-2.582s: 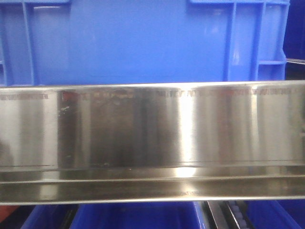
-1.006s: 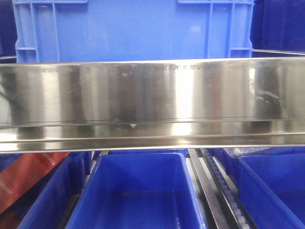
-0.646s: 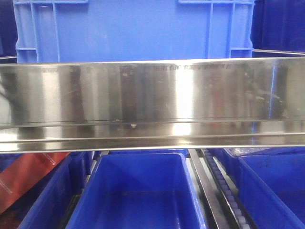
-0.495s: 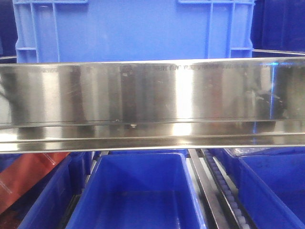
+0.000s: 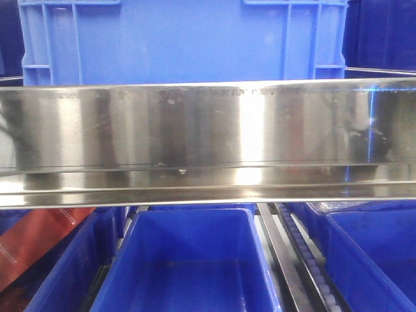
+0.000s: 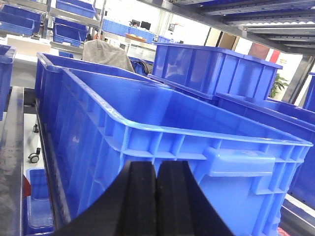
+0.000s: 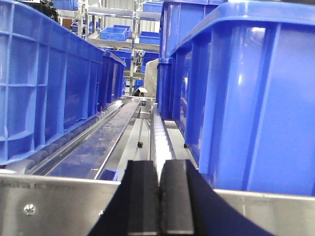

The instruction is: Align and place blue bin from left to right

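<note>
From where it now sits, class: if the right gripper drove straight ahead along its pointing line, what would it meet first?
Probably nothing close: the right gripper, fingers together, points down the open roller lane between the left bin and right bin. Depth is unclear beyond.

The left tool [image 6: 156,196] shows only in its own wrist view, its two black fingers [image 6: 140,196] pressed flat together with a thin seam between them, holding nothing. The right tool [image 7: 159,201] looks much the same: both black fingers [image 7: 142,201] meet along a narrow line, empty, pointing level ahead.
</note>
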`<action>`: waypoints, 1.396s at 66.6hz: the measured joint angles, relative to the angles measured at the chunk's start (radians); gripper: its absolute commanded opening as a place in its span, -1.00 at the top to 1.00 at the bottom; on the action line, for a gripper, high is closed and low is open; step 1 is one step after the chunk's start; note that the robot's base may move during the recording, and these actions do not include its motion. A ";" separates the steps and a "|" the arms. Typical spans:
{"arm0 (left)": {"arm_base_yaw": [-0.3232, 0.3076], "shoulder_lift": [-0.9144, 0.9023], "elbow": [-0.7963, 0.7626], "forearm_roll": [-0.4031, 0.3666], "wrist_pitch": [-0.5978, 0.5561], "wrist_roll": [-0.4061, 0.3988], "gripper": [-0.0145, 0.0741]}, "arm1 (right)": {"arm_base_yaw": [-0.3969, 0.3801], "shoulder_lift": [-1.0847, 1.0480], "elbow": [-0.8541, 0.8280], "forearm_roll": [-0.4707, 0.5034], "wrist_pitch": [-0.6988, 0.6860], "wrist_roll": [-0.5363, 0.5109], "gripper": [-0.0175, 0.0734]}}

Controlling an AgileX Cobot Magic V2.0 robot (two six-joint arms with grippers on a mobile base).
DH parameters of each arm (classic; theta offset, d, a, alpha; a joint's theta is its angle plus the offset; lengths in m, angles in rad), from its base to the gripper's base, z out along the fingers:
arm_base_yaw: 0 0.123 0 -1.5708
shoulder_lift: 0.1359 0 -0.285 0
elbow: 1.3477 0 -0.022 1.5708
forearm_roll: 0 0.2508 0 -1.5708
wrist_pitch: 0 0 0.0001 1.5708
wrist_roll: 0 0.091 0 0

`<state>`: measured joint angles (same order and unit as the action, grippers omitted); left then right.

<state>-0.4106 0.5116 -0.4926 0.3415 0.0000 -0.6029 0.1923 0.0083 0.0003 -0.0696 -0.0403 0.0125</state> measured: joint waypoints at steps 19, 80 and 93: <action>0.000 0.000 0.000 0.000 0.000 0.000 0.92 | 0.000 0.000 0.000 0.000 0.000 0.000 0.79; 0.394 -0.454 0.408 -0.349 0.010 0.538 0.92 | 0.000 0.000 0.000 0.000 0.000 0.000 0.79; 0.394 -0.504 0.490 -0.349 0.000 0.539 0.92 | 0.000 0.000 0.000 0.000 0.000 0.000 0.79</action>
<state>-0.0165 0.0077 -0.0027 -0.0074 0.0000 -0.0634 0.1923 0.0083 0.0003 -0.0696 -0.0403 0.0125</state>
